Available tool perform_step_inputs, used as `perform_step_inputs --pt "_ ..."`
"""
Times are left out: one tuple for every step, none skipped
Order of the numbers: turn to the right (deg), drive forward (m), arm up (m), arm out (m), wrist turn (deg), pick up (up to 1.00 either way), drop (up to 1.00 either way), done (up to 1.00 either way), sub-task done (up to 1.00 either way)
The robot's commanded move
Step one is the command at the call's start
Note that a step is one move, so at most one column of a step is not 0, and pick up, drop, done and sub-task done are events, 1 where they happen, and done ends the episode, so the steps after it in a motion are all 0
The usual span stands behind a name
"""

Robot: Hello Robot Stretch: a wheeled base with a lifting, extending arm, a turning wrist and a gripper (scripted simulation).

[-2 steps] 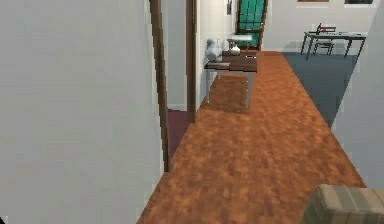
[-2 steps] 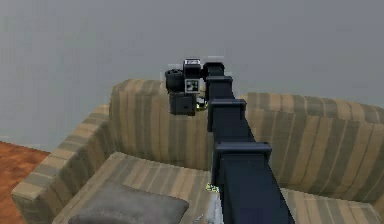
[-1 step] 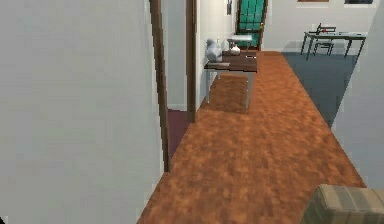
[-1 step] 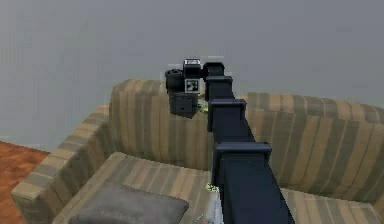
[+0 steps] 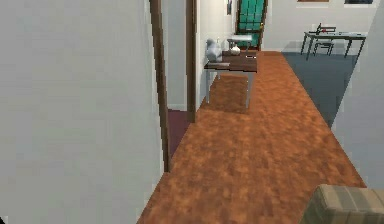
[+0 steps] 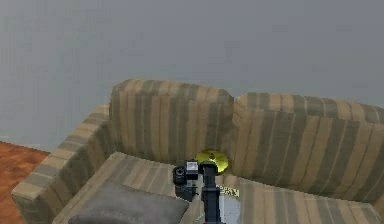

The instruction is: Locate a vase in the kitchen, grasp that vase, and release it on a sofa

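Arm side view: a striped sofa (image 6: 170,115) is standing against a grey wall (image 6: 150,40).
Gripper: the gripper (image 6: 186,180) is showing against the sofa seat; whether its fingers are holding anything cannot be told.
Task thing: a yellow rounded thing (image 6: 213,160) is sitting just beside the gripper, at the backrest's foot.
Forward view: a table (image 5: 238,66) is carrying pale objects (image 5: 213,50) along the hallway.

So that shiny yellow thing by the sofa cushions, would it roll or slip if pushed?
The yellow thing looks rounded, so it could probably roll. Its glossy surface suggests it may be slippery and hard. The sofa looks cushioned, which would likely damp any rolling.
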Motion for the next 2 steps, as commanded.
perform_step_inputs --pt "0.0 0.0 -0.32 0.0 0.0 0.0 0.0 0.0 0.0" --pt "0.0 0.0 0.0 0.0 0.0 0.0 1.0 0.0 0.0"
